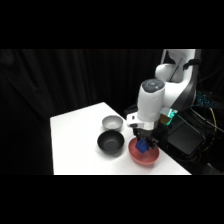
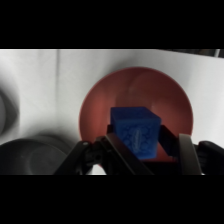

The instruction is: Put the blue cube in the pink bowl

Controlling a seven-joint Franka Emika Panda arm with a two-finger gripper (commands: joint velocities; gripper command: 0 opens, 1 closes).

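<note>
The blue cube (image 2: 135, 131) sits between the two fingers of my gripper (image 2: 137, 142), which is opening. Directly below it lies the pink bowl (image 2: 100, 107), round and salmon-coloured, filling the middle of the wrist view. From the side, my gripper (image 1: 143, 145) hangs just over the pink bowl (image 1: 145, 157) at the table's front right, and the blue cube (image 1: 142, 146) shows as a small blue spot at the bowl's rim height. I cannot tell whether the cube touches the bowl's floor.
A black bowl (image 1: 110, 142) stands just left of the pink one, and a smaller grey bowl (image 1: 112, 122) sits behind it. The white table (image 1: 75, 145) stretches to the left. The black bowl (image 2: 35, 155) also shows at the wrist view's lower left.
</note>
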